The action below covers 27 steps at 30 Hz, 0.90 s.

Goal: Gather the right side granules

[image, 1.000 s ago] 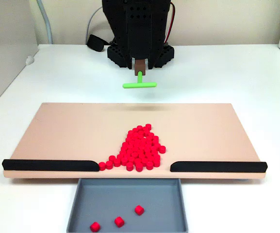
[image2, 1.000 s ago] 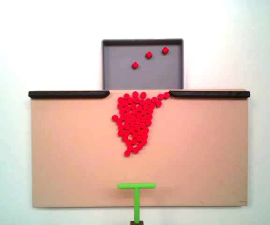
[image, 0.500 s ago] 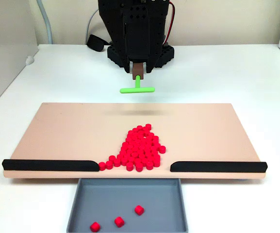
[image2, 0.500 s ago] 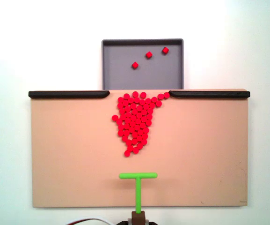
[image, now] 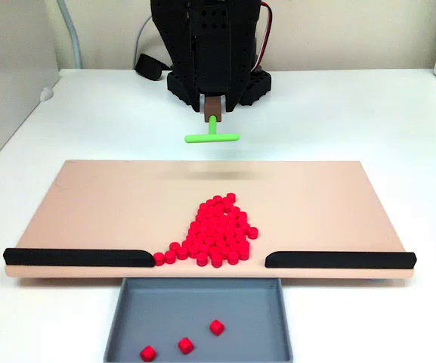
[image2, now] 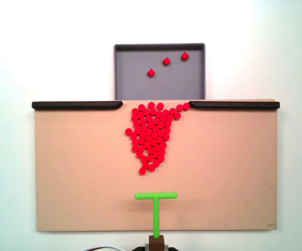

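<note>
The gripper (image: 214, 106) is closed on the brown block at the top of the green stick (image: 212, 134), whose stem runs straight out from the fingers and ends in a crossbar set square to it. In the front fixed view the crossbar hangs above the table just behind the far edge of the board (image: 112, 204), casting a faint shadow on the board, so it looks to be lifted rather than resting. In the top-down fixed view the green stick (image2: 155, 209) sits over the near strip of the board (image2: 77, 178), its stem pointing toward the pile.

The granules (image2: 149, 135) lie straight ahead of the crossbar, along the line of the stem, well apart from it. They form a wedge that narrows toward the stick and widens at the gap between the two black rails (image2: 77, 105). A few trail toward the right rail in this view. Beyond the gap sits the grey tray (image2: 192, 83), holding three granules already.

The pile's long axis runs roughly in line with the stem, so a straight push forward would probably drive it through the gap.
</note>
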Tool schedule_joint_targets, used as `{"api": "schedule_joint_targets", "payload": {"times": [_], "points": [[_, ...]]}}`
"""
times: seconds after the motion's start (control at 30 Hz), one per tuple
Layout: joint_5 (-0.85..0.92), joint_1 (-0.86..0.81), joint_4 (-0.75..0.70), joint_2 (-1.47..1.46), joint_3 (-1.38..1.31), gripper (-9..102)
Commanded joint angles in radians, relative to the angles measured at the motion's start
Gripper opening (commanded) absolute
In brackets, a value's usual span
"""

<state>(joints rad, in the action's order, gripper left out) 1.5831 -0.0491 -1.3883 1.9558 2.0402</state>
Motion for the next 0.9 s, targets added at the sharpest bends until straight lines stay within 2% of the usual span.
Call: {"api": "schedule_joint_targets", "payload": {"times": [0.0,0.47,0.87], "points": [[0.020,-0.002,0.002,0.021,-0.034,0],[-0.100,0.061,0.002,0.006,-0.034,0],[-0.074,0.066,0.002,0.028,-0.035,0]]}}
